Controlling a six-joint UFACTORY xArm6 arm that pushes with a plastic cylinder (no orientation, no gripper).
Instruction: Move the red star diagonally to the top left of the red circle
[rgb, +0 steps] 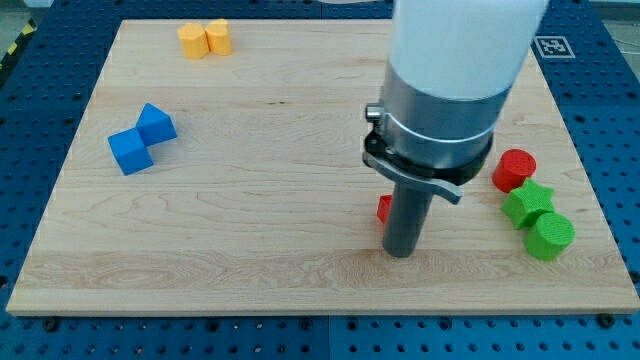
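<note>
Pushing step in hand, judging by contact: my tip, a bare rod with no hand to clench or release, touching the red star, which is mostly hidden behind the rod. Next, a shove toward the view's upper right, stopping up-left of the red circle. Beyond, green blocks crowd the tabletop edge; open room at the view's left.

two blue blocks touch, well left of my tip; two yellow blocks far up-left; green star and green cylinder touching, to its right.
</note>
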